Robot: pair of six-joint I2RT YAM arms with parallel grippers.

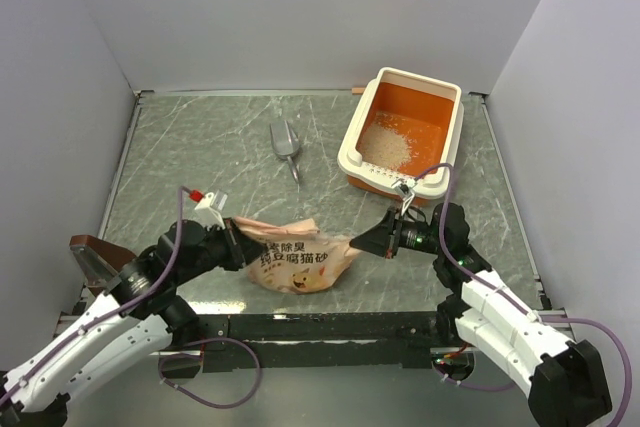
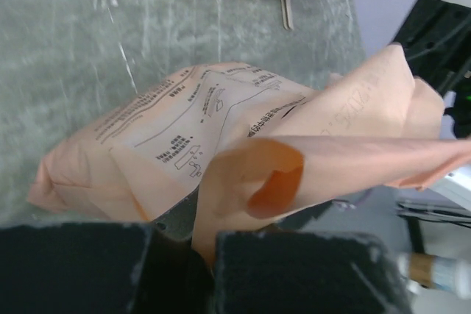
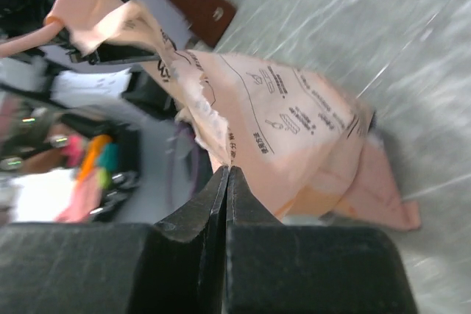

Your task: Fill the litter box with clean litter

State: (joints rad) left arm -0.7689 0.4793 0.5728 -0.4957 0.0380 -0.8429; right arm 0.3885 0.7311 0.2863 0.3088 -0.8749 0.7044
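**While the box sat part-filled, both hands were on the bag**

Though some clean litter (image 1: 385, 145) already lay in the litter box (image 1: 352, 150), it was only a pale patch toward the slotted end. Plenty of orange floor was showing behind it, so I judged the job started and far from finished. The box stood at the far right of the counter (image 1: 190, 147), with the grey scoop (image 1: 286, 142) lying loose to its left.

And the action was down at the near edge! The pink paper bag (image 1: 300, 257) lay between the arms, well apart from the box. The left hand (image 1: 232, 237) was pressed together on a flap at one end. The right hand (image 1: 365, 244) was closed tight at the other, its tips meeting on the bag's edge. More litter had to get across to that box, by my reckoning.

From above you got the layout and the heap, but not the grips. The left wrist camera showed paper squeezed up between the pads, plus the scoop's handle and a corner of the box beyond. The right wrist camera showed the ragged, torn edge right at the closed tips. Neither wrist view showed any litter.
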